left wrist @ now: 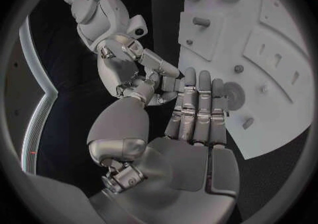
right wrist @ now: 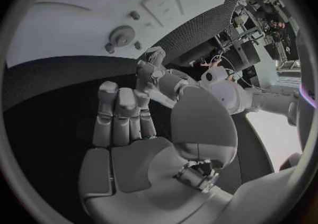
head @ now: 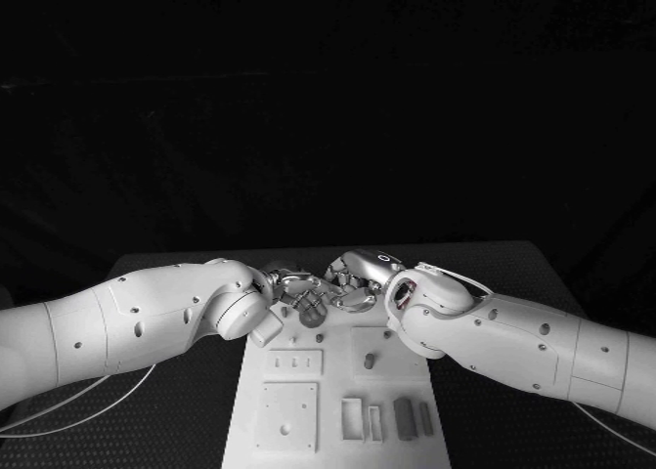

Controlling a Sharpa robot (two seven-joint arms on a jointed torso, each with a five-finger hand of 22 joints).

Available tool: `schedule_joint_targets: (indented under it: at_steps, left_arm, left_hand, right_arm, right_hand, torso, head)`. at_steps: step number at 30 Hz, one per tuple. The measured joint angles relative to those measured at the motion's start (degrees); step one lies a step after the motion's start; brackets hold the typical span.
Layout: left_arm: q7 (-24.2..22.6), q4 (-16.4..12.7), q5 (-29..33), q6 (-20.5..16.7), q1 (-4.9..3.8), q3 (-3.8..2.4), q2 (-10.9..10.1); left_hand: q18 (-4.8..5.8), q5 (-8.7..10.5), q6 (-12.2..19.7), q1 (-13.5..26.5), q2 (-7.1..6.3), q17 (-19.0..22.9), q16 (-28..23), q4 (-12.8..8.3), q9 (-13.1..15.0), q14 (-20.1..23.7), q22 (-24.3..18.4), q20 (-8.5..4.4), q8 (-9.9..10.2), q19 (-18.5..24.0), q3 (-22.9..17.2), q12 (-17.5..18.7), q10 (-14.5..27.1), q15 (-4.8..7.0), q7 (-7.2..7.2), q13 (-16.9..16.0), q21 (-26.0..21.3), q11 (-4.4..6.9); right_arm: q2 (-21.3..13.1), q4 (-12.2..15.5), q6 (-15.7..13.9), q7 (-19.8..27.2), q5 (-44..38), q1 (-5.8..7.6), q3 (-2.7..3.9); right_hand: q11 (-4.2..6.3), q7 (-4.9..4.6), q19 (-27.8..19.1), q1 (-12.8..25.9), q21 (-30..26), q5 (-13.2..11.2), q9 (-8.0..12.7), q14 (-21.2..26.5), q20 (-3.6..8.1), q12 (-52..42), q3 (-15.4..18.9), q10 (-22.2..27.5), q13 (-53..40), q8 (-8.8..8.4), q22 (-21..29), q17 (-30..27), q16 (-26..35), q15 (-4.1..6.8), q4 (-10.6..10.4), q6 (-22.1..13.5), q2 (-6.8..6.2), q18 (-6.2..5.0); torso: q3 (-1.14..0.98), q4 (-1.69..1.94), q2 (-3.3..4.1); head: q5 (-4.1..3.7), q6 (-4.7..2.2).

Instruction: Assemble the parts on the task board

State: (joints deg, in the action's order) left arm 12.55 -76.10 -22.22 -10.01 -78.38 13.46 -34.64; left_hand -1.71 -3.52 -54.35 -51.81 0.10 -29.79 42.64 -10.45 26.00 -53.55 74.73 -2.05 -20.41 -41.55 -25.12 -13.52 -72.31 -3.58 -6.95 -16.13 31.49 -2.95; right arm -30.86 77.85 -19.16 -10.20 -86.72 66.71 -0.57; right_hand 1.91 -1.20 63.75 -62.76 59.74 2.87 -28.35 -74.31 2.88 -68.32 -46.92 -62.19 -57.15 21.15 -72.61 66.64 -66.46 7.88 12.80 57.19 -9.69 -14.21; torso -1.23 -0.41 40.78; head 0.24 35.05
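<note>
Meeting fingertip to fingertip over the far end of the task board (head: 328, 410), the left hand (head: 292, 286) and right hand (head: 359, 278) are working close together; whether either is pinching a part I cannot tell. Looking from the left wrist, the round geared part (left wrist: 233, 95) is lying on the board just beyond the straight fingers (left wrist: 199, 107). Looking from the right wrist, that gear (right wrist: 122, 35) is sitting apart from the hand. Judging by this, keeping both wrists steady and descending squarely would help.

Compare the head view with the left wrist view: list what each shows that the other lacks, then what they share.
Head view alone: both white forearms. Left wrist view alone: the left hand's palm side and a round gear on the board beyond its fingertips. Both: the right hand meeting the left over the board's far end.
</note>
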Motion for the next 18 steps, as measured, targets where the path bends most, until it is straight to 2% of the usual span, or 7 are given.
schedule_joint_targets:
  at_steps: [9, 18]
  left_arm:
    - [-0.1, 0.0, 0.4, 0.0, 0.02, -0.02, 0.0]
    - [-0.2, 0.0, 0.7, 0.1, 0.13, -0.04, 0.0]
  left_hand:
    - [0.01, 0.65, -0.5, -3.0, 1.06, 0.3, 0.0, 0.0, -0.4, 0.0, 0.1, 0.00, 0.5, 0.0, -5.2, 0.3, -0.6, 0.00, -0.33, -0.2, 0.0, 0.18]
    - [0.03, 0.44, -0.5, -3.9, 1.41, 0.4, 0.0, 0.1, -0.4, 0.0, 0.1, 0.01, 0.5, 0.0, -6.3, 0.3, -0.6, 0.00, -0.33, -0.3, 0.0, 0.18]
  right_arm:
    - [0.0, -0.1, 0.0, 0.1, 0.0, -0.07, 0.00]
    - [0.0, -0.2, 0.0, 0.1, 0.0, -0.13, -0.02]
  right_hand:
    - [-0.07, 0.11, 0.0, 0.1, 0.0, 0.0, 0.0, 0.0, -0.01, 0.0, 0.0, -0.1, 0.0, 0.01, 0.0, 0.0, 0.0, 0.00, 0.0, 0.1, -0.08, -0.03]
    - [-0.06, 0.28, 0.0, 0.0, 0.0, 0.0, -0.1, 0.0, -0.01, 0.0, 0.0, -0.1, 0.0, 0.01, 0.1, 0.0, 0.0, 0.00, 0.0, 0.3, -0.35, -0.07]
  torso:
    - [0.01, 0.01, -0.03]
    - [-0.03, -0.07, -0.04]
  head:
    - [0.13, -0.01]
    - [0.14, -0.02]
